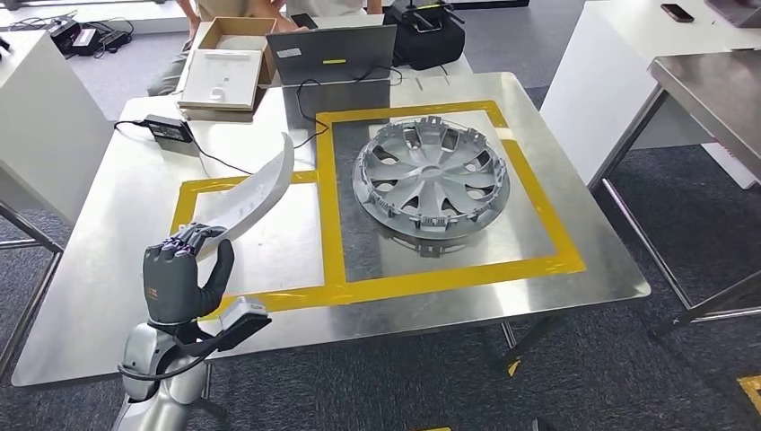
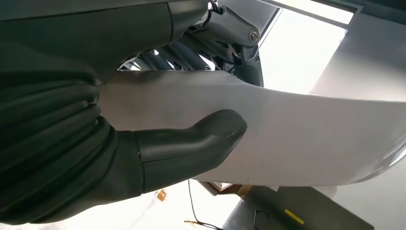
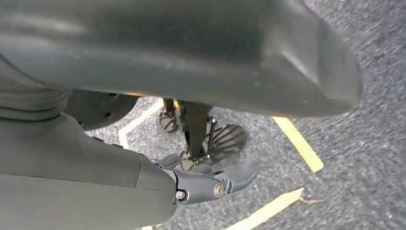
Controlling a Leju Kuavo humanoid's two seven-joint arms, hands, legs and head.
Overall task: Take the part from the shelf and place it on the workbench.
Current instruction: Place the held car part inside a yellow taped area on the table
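Lower left of the frame, the left robot hand [image 1: 179, 274] grips one curved white part [image 1: 260, 193] over the surface [image 1: 99, 269]; one wheel cover [image 1: 431, 175] lies centre; the right robot hand [image 3: 210, 184] holds nothing, fingers loosely curled.

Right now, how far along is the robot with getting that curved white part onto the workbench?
Done: the curved white part is off the shelf and carried to the workbench. In hand: the left hand grips its lower end, thumb pressed on its face, holding it tilted above the left yellow-taped square. Left: lowering it onto the bench and letting go. The right hand hangs over the floor, holding nothing.
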